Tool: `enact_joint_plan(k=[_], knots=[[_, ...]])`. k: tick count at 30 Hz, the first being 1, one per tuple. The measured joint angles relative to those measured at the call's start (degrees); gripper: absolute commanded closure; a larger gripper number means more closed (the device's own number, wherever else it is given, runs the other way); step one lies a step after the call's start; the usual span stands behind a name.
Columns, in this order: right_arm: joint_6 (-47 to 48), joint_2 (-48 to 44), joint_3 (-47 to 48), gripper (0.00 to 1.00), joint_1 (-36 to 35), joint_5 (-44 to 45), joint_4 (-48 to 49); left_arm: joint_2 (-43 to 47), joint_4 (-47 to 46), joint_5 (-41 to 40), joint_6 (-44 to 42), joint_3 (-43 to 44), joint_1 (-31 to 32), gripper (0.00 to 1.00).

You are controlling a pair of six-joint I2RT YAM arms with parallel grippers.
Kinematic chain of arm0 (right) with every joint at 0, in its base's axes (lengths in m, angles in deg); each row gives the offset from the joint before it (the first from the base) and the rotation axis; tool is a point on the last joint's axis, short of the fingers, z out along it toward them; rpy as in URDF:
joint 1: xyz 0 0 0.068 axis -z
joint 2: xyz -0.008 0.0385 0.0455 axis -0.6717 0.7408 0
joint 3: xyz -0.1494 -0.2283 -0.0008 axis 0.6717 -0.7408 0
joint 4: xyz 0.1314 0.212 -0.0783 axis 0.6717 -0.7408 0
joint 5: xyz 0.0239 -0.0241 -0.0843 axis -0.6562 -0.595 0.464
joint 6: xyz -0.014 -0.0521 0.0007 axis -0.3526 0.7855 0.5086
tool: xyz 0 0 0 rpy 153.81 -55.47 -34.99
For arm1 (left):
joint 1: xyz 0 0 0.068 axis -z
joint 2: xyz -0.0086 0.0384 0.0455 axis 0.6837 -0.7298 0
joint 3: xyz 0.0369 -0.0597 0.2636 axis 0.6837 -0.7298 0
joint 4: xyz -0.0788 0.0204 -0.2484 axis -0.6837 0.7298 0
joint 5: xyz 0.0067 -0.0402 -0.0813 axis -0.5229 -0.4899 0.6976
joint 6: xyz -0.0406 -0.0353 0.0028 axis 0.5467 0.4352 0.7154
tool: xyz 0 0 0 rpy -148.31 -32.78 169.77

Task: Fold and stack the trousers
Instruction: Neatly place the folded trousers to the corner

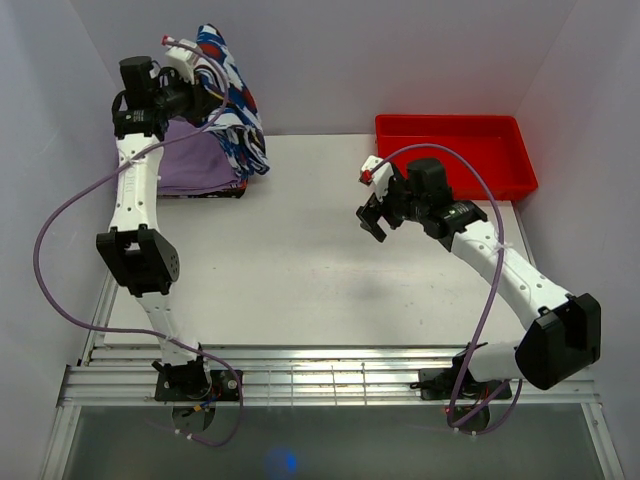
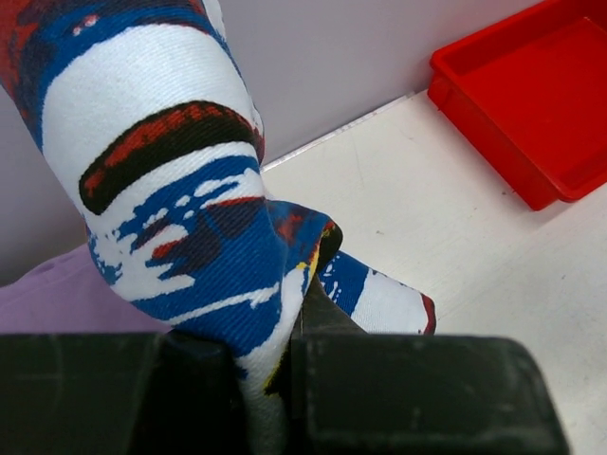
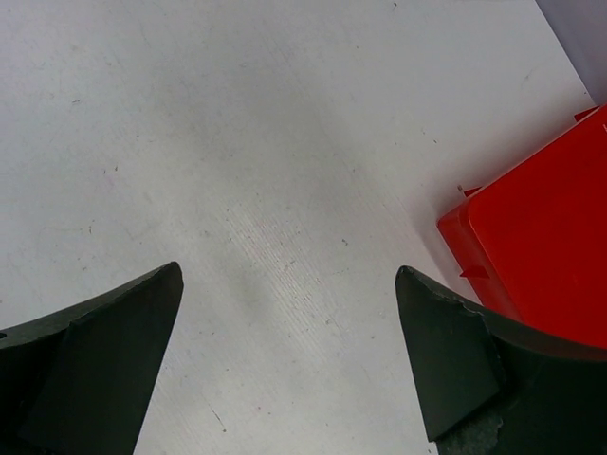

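The left gripper (image 2: 285, 365) was clamped on a bunched fold of the trousers (image 2: 180, 209), holding them raised. The fabric hung from its jaws, with the lilac cloth (image 1: 190, 165) lying just below it. The right gripper (image 3: 289, 275) hung spread wide and empty over bare table (image 1: 300, 260), the red tray (image 1: 450, 122) just beyond its fingers. The trousers looked bunched rather than laid flat, so the final fold and placing on the stack seemed undone.
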Motion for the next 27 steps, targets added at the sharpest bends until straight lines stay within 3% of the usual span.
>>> enact_joint_plan(k=[10, 22, 24, 25, 27], knots=[[0.0, 1.5, 0.9, 0.02, 0.0, -0.7, -0.1, -1.8, -4.1, 7.2, -0.4, -4.0, -13.6, 1.00], [0.0, 3.5, 1.9, 0.02, 0.0, -1.0, -1.2, -18.9, -7.6, -3.1, -4.5, -0.2, -18.6, 1.00], [0.0, 3.9, 2.2, 0.02, 0.0, -1.1, -1.5, -21.0, -8.2, -5.4, -4.7, -0.2, -18.7, 0.91], [0.0, 4.1, 2.3, 0.02, 0.0, -1.2, -1.5, -21.7, -8.7, -6.6, -4.7, -0.2, -18.9, 0.75], [0.0, 4.5, 2.6, 0.02, 0.0, -1.2, -1.6, -22.6, -9.4, -8.9, -5.0, -0.2, -18.9, 0.55]])
